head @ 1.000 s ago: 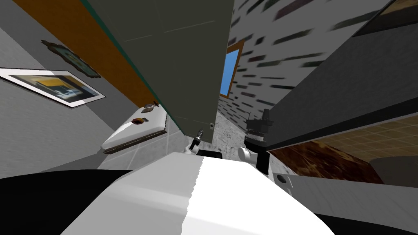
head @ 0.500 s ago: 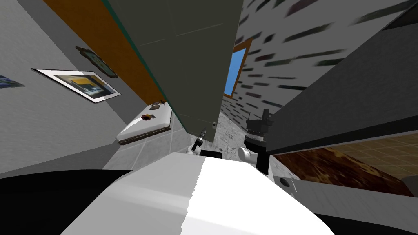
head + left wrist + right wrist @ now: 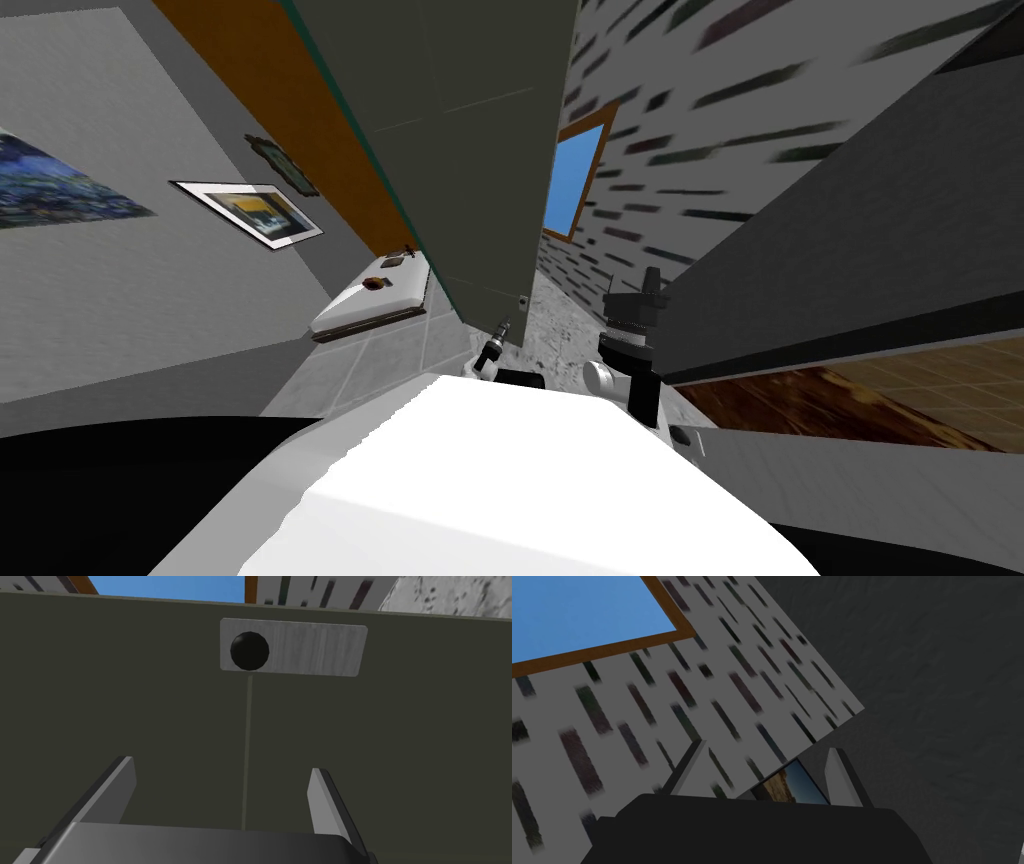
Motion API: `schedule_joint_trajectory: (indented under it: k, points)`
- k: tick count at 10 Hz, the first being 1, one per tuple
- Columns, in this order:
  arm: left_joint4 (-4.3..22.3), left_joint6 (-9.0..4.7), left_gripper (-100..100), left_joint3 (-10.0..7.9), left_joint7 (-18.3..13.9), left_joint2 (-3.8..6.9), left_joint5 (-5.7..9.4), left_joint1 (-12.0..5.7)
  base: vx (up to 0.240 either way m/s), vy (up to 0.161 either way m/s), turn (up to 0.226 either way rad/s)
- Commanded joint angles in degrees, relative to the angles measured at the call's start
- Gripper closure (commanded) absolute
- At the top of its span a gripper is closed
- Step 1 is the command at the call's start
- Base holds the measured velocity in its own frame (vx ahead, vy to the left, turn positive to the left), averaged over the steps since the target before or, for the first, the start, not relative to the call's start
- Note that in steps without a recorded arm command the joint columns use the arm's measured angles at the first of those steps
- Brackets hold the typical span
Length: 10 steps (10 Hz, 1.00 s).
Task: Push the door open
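Door: one flat, dark olive-grey door [image 3: 470, 150] stands straight ahead of you on the left arm's side, with one thin seam line down its face.
Knob: one small round black knob [image 3: 249, 650] sits at one end of one rectangular grey brushed-metal plate [image 3: 310, 648], close to the door's edge.
Left gripper [image 3: 221, 768]: it points square at the door face. Its two fingers [image 3: 112, 786] are spread wide with nothing between them. The knob lies ahead of the tips, in line with the gap (you cannot tell whether the tips touch the door).
Right gripper [image 3: 768, 748]: it is raised beside the dark grey wall on your right, well apart from the door. Its two fingers are also wide and hold nothing.
Window: one blue pane in a brown frame [image 3: 575, 180] shows past the door's edge.
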<state>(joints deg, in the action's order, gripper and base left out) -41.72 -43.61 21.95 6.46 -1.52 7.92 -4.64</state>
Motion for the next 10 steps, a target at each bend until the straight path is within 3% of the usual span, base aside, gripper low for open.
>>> schedule_joint_trajectory:
  k: [1, 4, 6, 8, 10]
  points:
    - [0.28, -0.14, -100, -0.08, 0.05, 0.69, 0.01, -0.14, 0.129, 0.082, 0.0]
    - [0.59, -0.25, -100, -0.42, 0.25, 2.72, 0.03, -0.34, 0.201, 0.039, -0.011]
    - [0.75, -0.31, -100, -0.6, 0.35, 2.76, 0.04, -0.44, 0.196, -0.098, -0.015]
    - [0.95, -0.38, -100, -0.82, 0.47, 1.87, 0.06, -0.58, 0.176, -0.165, -0.017]
    - [1.16, -0.46, -100, -1.06, 0.61, -0.5, 0.07, -0.72, 0.128, -0.173, -0.017]
